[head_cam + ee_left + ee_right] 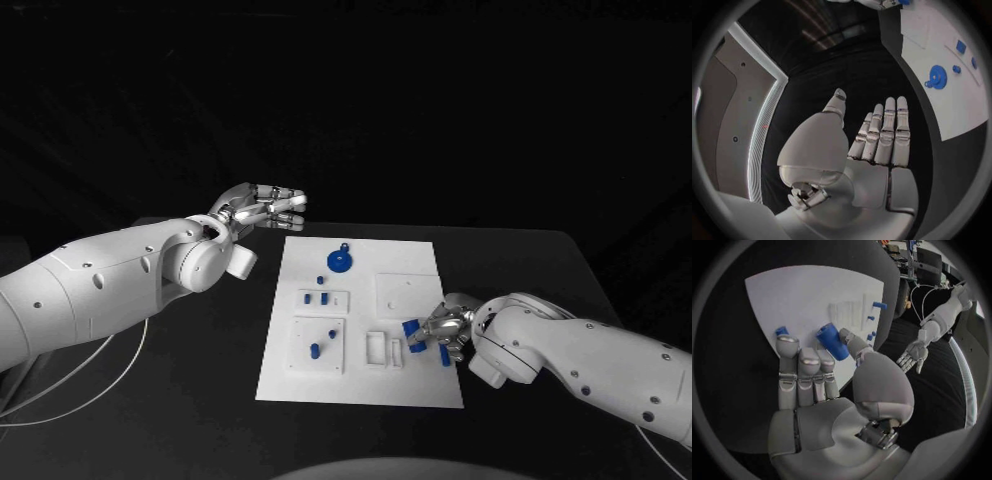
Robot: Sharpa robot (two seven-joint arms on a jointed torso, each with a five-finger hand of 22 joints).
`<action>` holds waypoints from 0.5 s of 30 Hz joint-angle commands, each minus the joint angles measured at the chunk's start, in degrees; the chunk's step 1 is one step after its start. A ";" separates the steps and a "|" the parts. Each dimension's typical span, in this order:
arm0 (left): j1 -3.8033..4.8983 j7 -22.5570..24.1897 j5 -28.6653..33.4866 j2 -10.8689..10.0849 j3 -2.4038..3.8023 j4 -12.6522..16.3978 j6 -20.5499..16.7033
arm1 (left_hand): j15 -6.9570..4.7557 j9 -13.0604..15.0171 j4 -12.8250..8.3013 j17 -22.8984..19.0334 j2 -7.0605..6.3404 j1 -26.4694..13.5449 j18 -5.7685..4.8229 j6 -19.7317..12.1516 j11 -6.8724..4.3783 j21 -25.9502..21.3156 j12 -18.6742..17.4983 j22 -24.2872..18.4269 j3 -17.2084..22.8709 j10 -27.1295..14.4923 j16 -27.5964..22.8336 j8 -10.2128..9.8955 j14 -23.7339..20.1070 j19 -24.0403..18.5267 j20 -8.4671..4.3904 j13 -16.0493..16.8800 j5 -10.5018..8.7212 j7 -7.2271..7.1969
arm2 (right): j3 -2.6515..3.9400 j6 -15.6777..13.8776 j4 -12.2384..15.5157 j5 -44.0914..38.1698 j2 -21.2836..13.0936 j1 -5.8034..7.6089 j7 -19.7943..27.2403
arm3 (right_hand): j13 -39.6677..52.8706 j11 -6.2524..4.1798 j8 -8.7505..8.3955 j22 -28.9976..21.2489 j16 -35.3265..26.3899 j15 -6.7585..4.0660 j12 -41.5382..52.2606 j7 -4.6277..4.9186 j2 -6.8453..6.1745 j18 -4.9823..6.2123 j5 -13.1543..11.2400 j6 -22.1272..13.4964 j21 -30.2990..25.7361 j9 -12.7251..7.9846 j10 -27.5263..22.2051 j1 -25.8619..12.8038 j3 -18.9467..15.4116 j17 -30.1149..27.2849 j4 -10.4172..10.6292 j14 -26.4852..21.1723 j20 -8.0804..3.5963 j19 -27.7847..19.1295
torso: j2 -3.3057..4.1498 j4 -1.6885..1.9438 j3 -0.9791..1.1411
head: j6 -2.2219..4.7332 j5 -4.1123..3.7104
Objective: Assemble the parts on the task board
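The white task board (411, 385) lies in the middle of the black table. My right hand (441, 335) is over the board's right edge and pinches a blue cylindrical part (832, 341) between thumb and fingers. A second small blue piece (782, 331) shows at a fingertip; whether it is held I cannot tell. A round blue part (339, 262) lies near the board's far end, with small blue parts (319, 297) in a white block below it. My left hand (260, 208) hovers off the board's far left corner, flat, fingers (886, 130) straight, holding nothing.
Two more blue parts (316, 350) stand on a square white plate at the board's near left. White slotted blocks (384, 349) stand just left of my right hand. Black table (188, 400) surrounds the board. A cable (101, 375) trails under my left arm.
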 commanded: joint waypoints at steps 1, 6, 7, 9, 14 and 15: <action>0.02 -0.24 -0.55 0.11 0.01 0.01 0.92 | -0.09 -0.08 -0.29 0.02 0.25 0.30 -0.30 -0.32 -0.02 -0.10 0.06 -0.03 0.05 -0.42 -0.30 -0.16 -0.29 -0.05 0.27 0.01 -0.14 0.00 | 0.02 -0.76 0.87 2.79 0.20 0.08 0.24 | 0.00 -0.08 0.48 0.13 0.31 -0.42 0.27 -0.59 2.29 -0.44 3.06 1.21 0.33 0.25 0.30 2.04 0.38 0.06 -0.92 -0.16 -0.37 2.68 | 0.02 0.03 -0.05 | -0.22 0.29; 0.02 -0.34 -0.64 0.11 0.00 -0.02 1.02 | -0.07 -0.08 -0.46 0.02 0.31 0.38 -0.29 -0.21 -0.02 -0.11 0.06 -0.04 0.02 -0.47 -0.31 -0.15 -0.31 -0.06 0.28 0.01 -0.10 0.00 | 0.02 -0.03 1.50 3.39 0.72 0.17 0.07 | 0.04 -0.13 0.48 0.22 0.33 -0.41 0.36 -0.81 2.78 -0.48 1.01 1.40 0.19 0.28 0.41 1.71 -1.62 0.05 -0.92 -0.14 -0.35 2.66 | -0.01 0.02 -0.12 | -0.34 0.47; 0.02 -0.36 -0.65 0.11 0.00 -0.03 1.04 | -0.07 -0.08 -0.46 0.02 0.31 0.38 -0.29 -0.21 -0.02 -0.11 0.06 -0.04 0.02 -0.47 -0.31 -0.15 -0.31 -0.06 0.28 0.01 -0.10 0.00 | 0.02 0.26 1.60 3.48 0.85 0.18 -0.02 | 0.05 -0.12 0.48 0.25 0.35 -0.40 0.39 -0.83 2.88 -0.50 0.74 1.43 0.24 0.28 0.43 1.74 -1.88 0.06 -0.88 -0.14 -0.35 2.67 | -0.02 0.02 -0.14 | -0.39 0.48; 0.02 -0.39 -0.66 0.13 0.00 -0.04 1.09 | -0.07 -0.08 -0.46 0.02 0.31 0.38 -0.29 -0.21 -0.02 -0.11 0.06 -0.04 0.02 -0.47 -0.31 -0.15 -0.31 -0.06 0.28 0.01 -0.10 0.00 | 0.01 0.82 1.77 3.59 1.10 0.21 -0.20 | 0.05 -0.13 0.48 0.28 0.32 -0.41 0.39 -0.87 3.09 -0.50 0.11 1.42 0.16 0.23 0.44 1.79 -2.70 0.03 -0.80 -0.15 -0.36 2.67 | 0.01 -0.01 -0.11 | -0.40 0.50; 0.02 -0.44 -0.69 0.19 -0.01 -0.05 1.21 | -0.07 -0.08 -0.46 0.02 0.31 0.38 -0.29 -0.21 -0.02 -0.11 0.06 -0.04 0.02 -0.47 -0.31 -0.15 -0.31 -0.06 0.28 0.01 -0.10 0.00 | 0.00 2.52 1.80 3.35 1.80 0.36 -0.91 | -0.02 -0.12 0.48 0.33 0.34 -0.39 0.28 -0.96 3.40 -0.55 -0.60 1.42 -0.02 0.03 0.39 1.96 -4.62 0.05 -0.33 -0.15 -0.34 2.67 | 0.02 0.03 -0.10 | -0.40 0.42; 0.02 -0.45 -0.70 0.20 -0.01 -0.05 1.25 | -0.06 -0.08 -0.46 0.02 0.31 0.32 -0.30 -0.25 -0.02 -0.12 0.06 -0.04 -0.01 -0.50 -0.32 -0.15 -0.37 -0.08 0.29 0.01 -0.11 0.02 | -0.03 3.06 1.67 3.33 1.96 0.45 -1.10 | -0.07 -0.12 0.48 0.35 0.30 -0.36 0.22 -0.99 3.36 -0.56 -0.69 1.44 -0.05 -0.02 0.38 1.73 -5.07 0.02 -0.07 -0.15 -0.31 2.66 | 0.01 0.04 -0.08 | -0.42 0.42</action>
